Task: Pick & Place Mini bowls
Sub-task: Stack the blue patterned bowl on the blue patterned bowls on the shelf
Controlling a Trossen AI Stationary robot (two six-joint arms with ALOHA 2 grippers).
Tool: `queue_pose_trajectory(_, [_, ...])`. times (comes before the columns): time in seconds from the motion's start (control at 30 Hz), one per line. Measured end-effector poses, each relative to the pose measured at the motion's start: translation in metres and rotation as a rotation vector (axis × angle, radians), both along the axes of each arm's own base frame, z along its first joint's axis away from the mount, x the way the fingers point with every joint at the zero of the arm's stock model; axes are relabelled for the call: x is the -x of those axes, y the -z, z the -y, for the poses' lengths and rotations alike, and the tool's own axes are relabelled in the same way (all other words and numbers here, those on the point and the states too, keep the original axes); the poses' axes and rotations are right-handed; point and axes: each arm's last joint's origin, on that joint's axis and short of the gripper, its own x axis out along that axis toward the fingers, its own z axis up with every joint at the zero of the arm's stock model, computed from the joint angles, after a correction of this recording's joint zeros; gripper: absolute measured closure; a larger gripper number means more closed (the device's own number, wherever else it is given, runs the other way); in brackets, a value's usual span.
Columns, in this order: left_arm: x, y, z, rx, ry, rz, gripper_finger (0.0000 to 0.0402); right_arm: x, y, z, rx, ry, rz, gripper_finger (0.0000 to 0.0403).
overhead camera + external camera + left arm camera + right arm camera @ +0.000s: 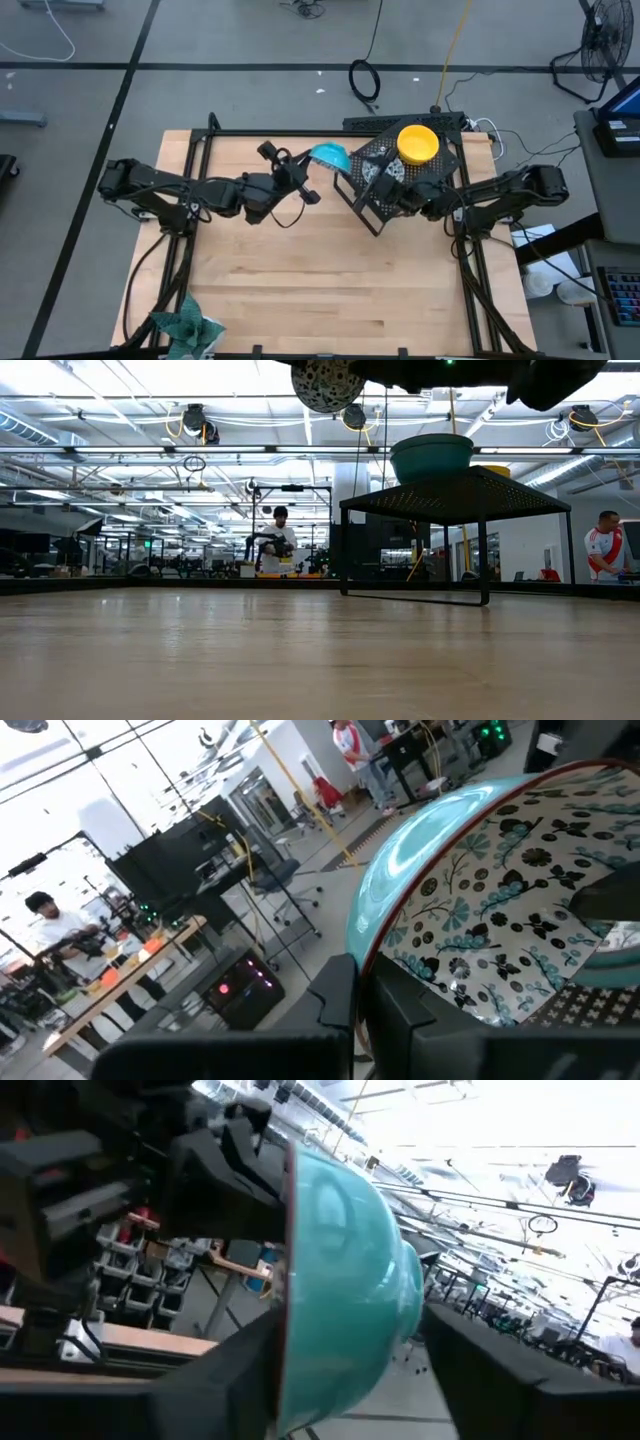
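Note:
My left gripper (303,178) is shut on a mini bowl (330,155), teal outside and teal-patterned white inside, raised high left of the black stand (445,165); it also shows in the low view (328,382). My right gripper (350,1355) is open beside this bowl (345,1270), one finger on its mouth side and one on its base side; I cannot tell whether they touch it. A second patterned bowl (432,455) stands upright on the stand top, and a yellow bowl (418,142) stands behind it. The other bowls are out of view. My left gripper holds the bowl by its rim (372,955), one finger on the teal outside (335,1005) and one on the patterned inside (430,1020). The bowl is lifted clear and lies on its side, its mouth turned toward the gripper and the table's near side.
The stand (450,495) sits at the far right of the wooden table on thin legs. A green patterned cloth (185,325) lies at the near left corner. People stand in the room beyond the table (275,540).

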Motion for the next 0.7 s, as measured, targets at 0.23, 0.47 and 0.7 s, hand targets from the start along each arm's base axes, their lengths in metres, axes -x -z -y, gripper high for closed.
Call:
queue_pose_trajectory(0.23, [0.0,0.0,0.0,0.046,0.006,0.055,0.0377,0.002,-0.005,0.001,0.038,0.045,0.017,0.0335])
queue_pose_trajectory(0.47, [-0.002,0.005,0.004,0.232,0.087,0.197,0.0307,0.006,-0.008,0.003,0.082,0.111,-0.012,0.0391])
queue_pose_trajectory(0.7, [-0.002,0.012,0.02,0.294,0.262,0.123,0.0247,0.015,-0.018,0.005,0.062,0.08,-0.096,0.0401])
